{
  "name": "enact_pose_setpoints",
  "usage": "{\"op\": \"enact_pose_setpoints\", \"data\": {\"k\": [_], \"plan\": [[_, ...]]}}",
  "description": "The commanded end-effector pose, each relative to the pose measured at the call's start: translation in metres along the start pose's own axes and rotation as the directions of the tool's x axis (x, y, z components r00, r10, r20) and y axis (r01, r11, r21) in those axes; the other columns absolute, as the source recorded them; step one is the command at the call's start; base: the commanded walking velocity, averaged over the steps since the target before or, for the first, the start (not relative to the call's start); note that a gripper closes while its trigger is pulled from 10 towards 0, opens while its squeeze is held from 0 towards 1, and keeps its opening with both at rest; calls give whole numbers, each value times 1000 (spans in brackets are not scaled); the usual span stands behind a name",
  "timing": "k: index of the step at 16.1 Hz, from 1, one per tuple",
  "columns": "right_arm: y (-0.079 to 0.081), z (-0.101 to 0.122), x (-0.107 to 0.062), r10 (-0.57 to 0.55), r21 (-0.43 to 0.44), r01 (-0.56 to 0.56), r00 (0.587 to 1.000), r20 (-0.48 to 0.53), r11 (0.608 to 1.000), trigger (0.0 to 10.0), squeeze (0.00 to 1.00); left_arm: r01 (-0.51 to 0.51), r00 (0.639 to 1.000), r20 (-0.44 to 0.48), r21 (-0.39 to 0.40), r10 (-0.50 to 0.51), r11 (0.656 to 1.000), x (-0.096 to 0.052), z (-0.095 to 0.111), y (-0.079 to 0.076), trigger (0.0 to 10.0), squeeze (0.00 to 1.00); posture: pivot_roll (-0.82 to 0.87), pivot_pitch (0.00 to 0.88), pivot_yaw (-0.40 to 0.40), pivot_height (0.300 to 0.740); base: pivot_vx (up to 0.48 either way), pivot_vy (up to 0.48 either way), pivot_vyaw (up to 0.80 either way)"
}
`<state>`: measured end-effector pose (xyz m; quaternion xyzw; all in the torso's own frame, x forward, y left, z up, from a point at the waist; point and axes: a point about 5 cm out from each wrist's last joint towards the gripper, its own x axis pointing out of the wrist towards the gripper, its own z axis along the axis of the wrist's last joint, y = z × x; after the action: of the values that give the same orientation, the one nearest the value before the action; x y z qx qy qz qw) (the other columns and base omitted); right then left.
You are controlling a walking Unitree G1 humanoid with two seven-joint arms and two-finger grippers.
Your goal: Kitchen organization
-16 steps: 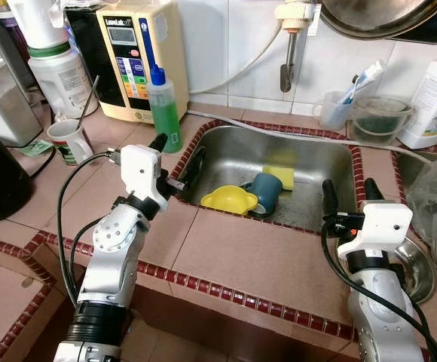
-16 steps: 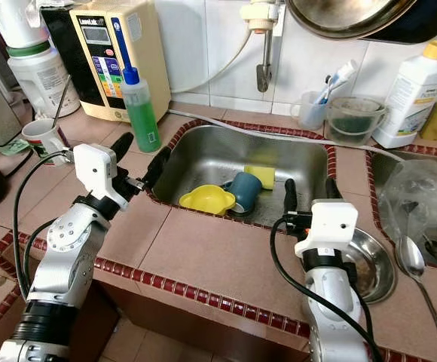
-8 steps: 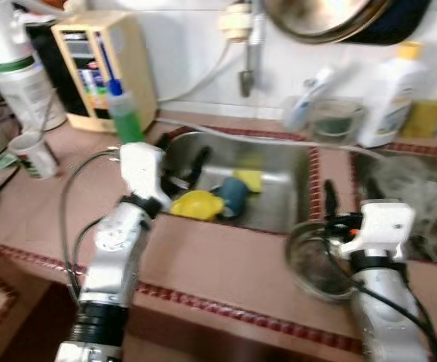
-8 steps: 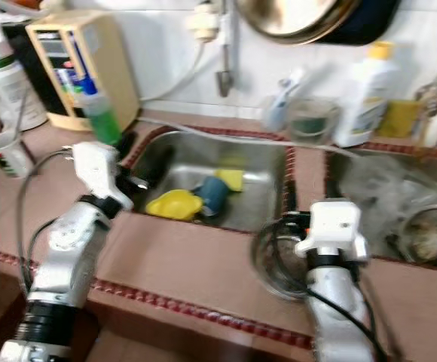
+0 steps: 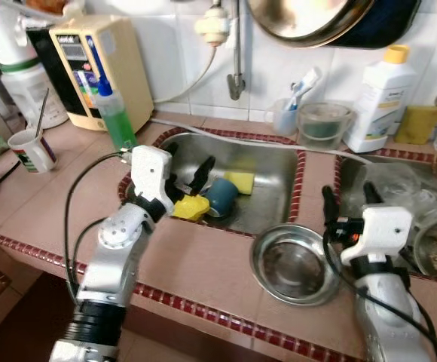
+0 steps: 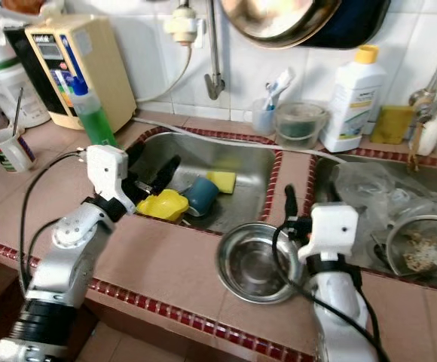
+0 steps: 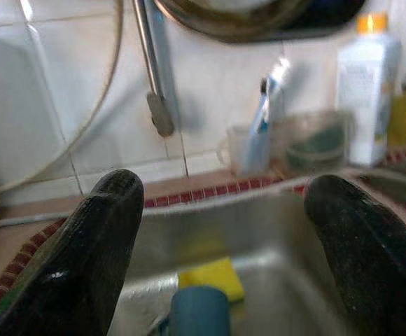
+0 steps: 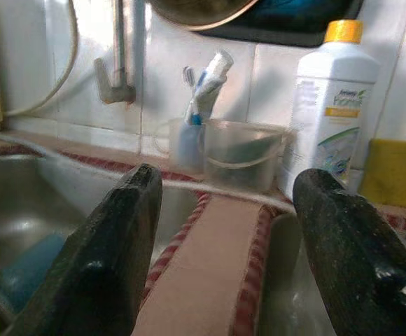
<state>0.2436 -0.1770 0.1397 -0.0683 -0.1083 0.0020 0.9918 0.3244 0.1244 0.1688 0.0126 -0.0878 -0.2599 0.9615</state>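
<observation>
Sink (image 5: pixel 279 154), holding blue cup (image 5: pixel 220 195) and yellow dish (image 5: pixel 188 207) for washing; left gripper (image 5: pixel 188 177) fingers spread above them, right gripper (image 5: pixel 348 202) fingers likewise apart, empty.

I see a cup (image 5: pixel 222 196) and sponge (image 5: pixel 239 181) in the sink (image 5: pixel 279 162); a bowl (image 5: pixel 292 264) on the near counter, right; a bottle (image 5: pixel 379 98) far right, behind.

Head pair above sink (image 5: pixel 279 188); wrists sinkward.
</observation>
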Motion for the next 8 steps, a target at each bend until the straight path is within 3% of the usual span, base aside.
{"op": "enact_pose_setpoints", "data": {"k": [1,4,8], "plan": [[9,2,-4,52,14,-52,999,0,999,10000,0,20,999,-41,31,-19,999,-7,-2,8,10000,0,-169,21,84,740,0,0,0],[10,1,-8,60,15,-60,998,-13,998,10000,0,20,999,-34,58,-18,998,-13,-2,11,10000,0,-168,34,84,740,0,0,0],[10,3,-8,70,18,-70,997,-16,997,10000,0,54,996,-70,27,-52,998,-17,-8,7,10000,0,-166,35,79,740,0,0,0]]}}
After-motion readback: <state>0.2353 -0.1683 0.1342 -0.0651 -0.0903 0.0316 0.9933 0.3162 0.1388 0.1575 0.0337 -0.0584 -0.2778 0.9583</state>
